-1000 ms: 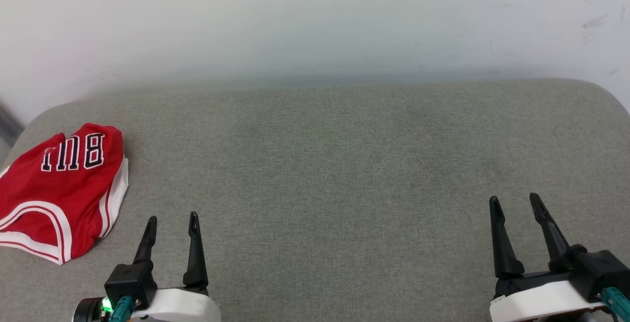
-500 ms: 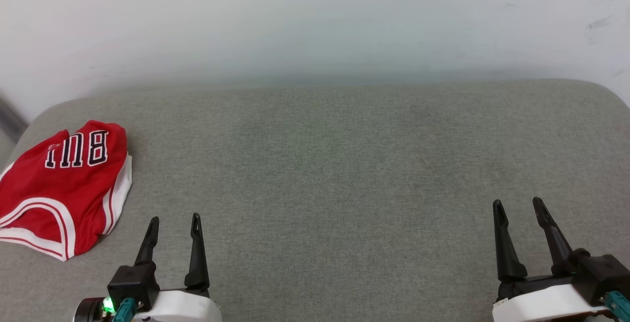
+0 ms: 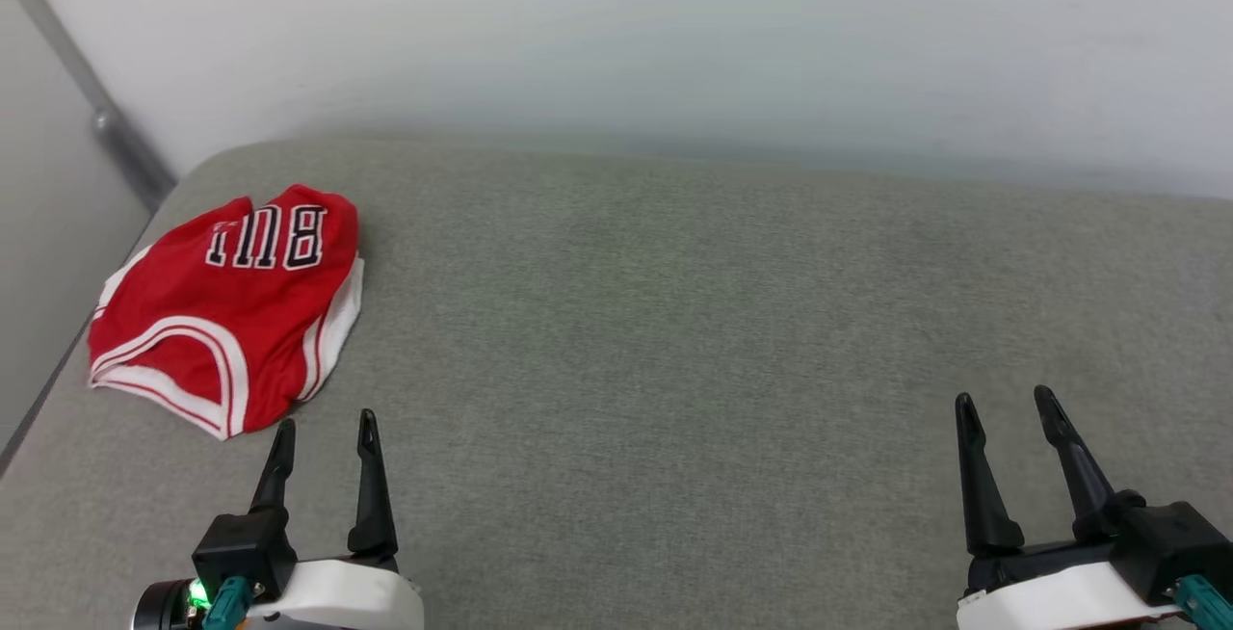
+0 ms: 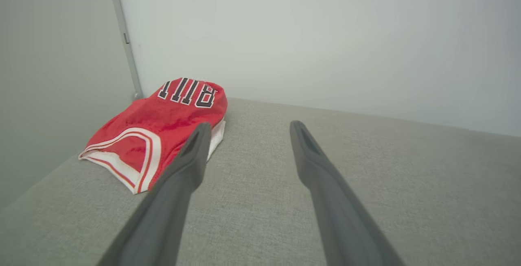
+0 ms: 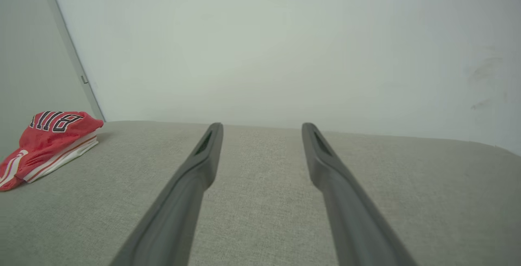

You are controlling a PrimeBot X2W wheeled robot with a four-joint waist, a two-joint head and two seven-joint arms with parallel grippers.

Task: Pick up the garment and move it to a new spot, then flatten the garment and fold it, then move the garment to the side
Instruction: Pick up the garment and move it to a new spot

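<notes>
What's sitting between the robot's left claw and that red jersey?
Nothing. In the head view, a short stretch of bare grey cushion is all that separates the open left claw from the red jersey.

Grey fabric cushion (image 3: 674, 322) against plain white wall (image 3: 616, 33).

My left jaws are two long, black, tapering fingers (image 3: 371, 490) with pointed tips, each with a narrow slot (image 4: 308, 142) near the end, set in a black block (image 3: 241, 545) on a rounded white wrist shell (image 3: 337, 601). Beside that block sit a lit green light (image 3: 200, 595), a teal connector (image 3: 229, 601) and a dark round barrel (image 3: 159, 608). My right jaws are built alike: dark fingers (image 3: 978, 490), a black mount (image 3: 1166, 534), a white casing (image 3: 1050, 601) and a teal plug (image 3: 1199, 599).
</notes>
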